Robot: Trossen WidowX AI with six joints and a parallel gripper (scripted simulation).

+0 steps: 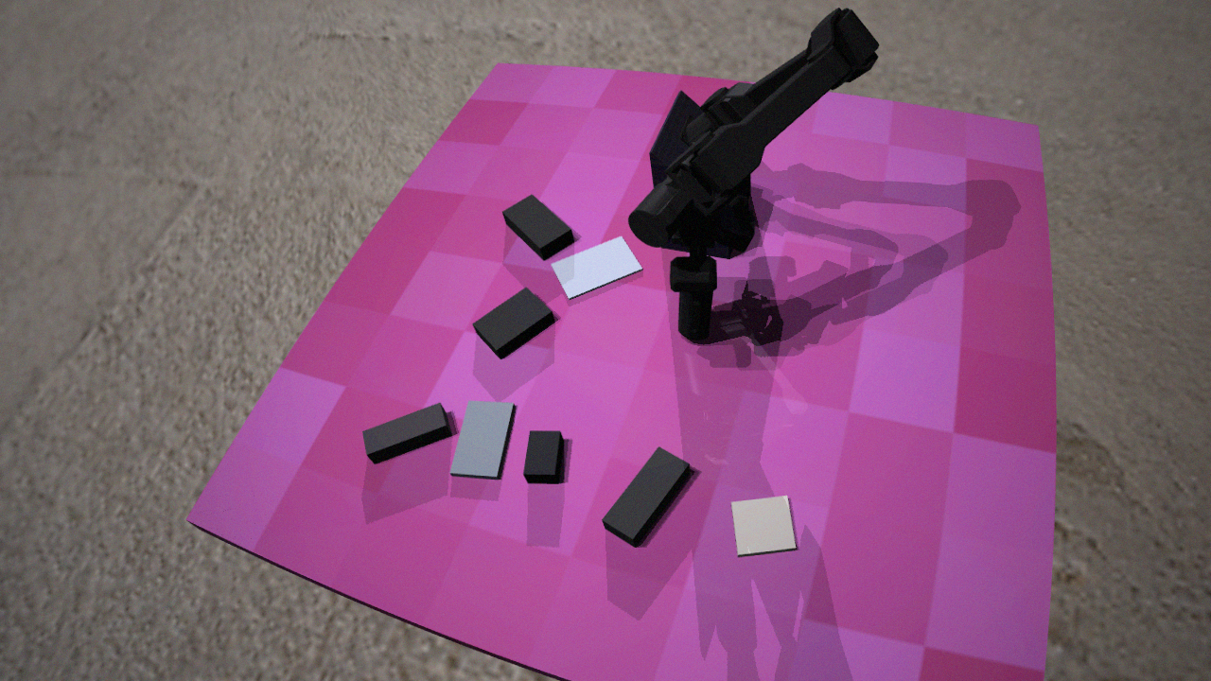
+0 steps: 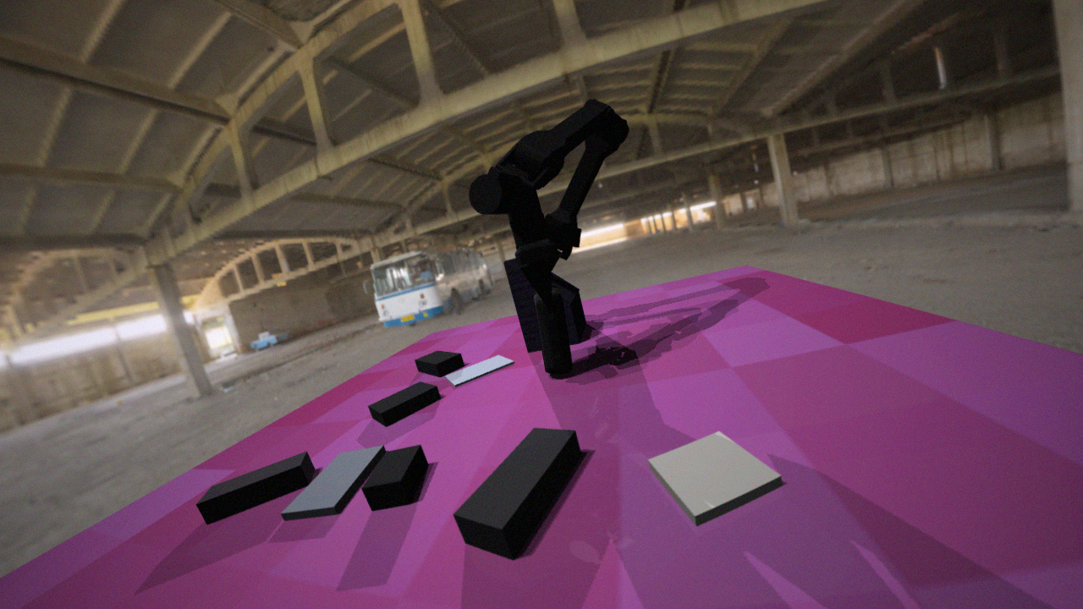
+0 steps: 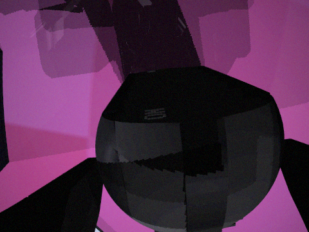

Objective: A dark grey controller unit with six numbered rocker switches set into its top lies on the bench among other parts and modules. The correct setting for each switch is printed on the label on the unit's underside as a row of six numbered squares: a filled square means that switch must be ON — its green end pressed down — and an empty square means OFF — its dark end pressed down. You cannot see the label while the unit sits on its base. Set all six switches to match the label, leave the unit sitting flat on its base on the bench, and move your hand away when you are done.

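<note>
The dark controller unit (image 1: 693,316) (image 2: 556,340) (image 3: 204,200) stands steeply on one end, its lower end at or just above the bench (image 1: 897,356) (image 2: 832,393). My gripper (image 1: 693,274) (image 2: 551,297) (image 3: 192,160) is shut on it near its upper part. In the wrist view the fingers press against its left and right sides, and its rounded body fills the middle. A small grey marking (image 3: 155,113) shows on its dark upper face. No switch, number or label square can be read in these views.
A tall dark wedge (image 1: 669,139) (image 2: 520,303) stands just behind the unit. A white plate (image 1: 597,267) (image 2: 481,370) and two dark blocks (image 1: 537,226) (image 1: 514,322) lie to its left. Several other parts, including a cream square (image 1: 763,526) (image 2: 714,475), lie toward the front.
</note>
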